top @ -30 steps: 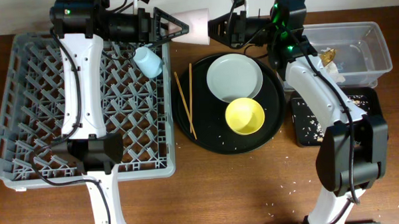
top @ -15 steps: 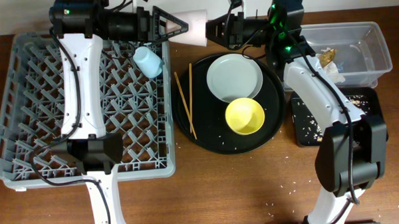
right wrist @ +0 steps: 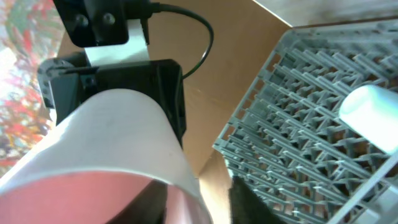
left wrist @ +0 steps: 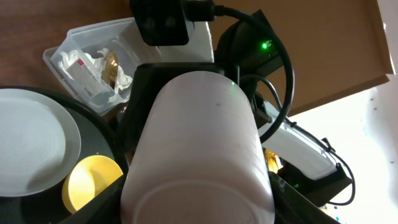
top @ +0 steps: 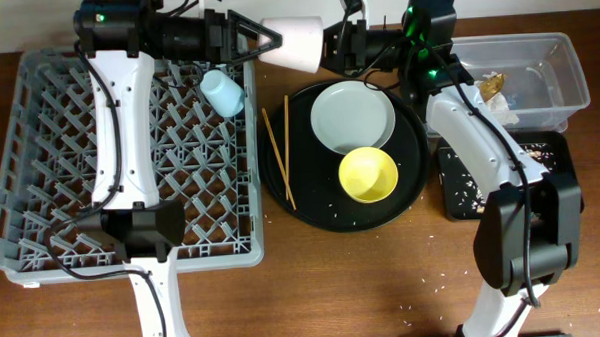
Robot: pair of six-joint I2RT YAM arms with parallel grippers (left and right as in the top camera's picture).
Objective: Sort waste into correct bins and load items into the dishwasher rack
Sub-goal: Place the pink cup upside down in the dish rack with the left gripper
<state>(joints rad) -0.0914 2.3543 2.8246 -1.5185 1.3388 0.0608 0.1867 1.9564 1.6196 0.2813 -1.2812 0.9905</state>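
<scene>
The small pink cup [top: 298,40] hangs on its side above the table's far edge, between my two grippers. My left gripper [top: 274,41] is shut on its base; in the left wrist view the cup [left wrist: 199,137] fills the space between the fingers. My right gripper [top: 326,48] is open at the cup's mouth, one finger inside the pink interior [right wrist: 93,199] and one outside with a gap. The small blue cup [top: 221,92] lies in the grey dishwasher rack [top: 39,148]. The pale plate [top: 351,117], yellow bowl [top: 368,175] and chopsticks [top: 280,154] lie on the round tray.
The round black serving tray [top: 311,203] sits in the middle. The clear tub [top: 567,74] at the far right holds napkins and a gold wrapper [top: 494,85]. The shallow black tray [top: 556,180] below it holds crumbs. Crumbs dot the table.
The pink cup has shifted a little to the right, further onto my right gripper's finger. The rest has not moved.
</scene>
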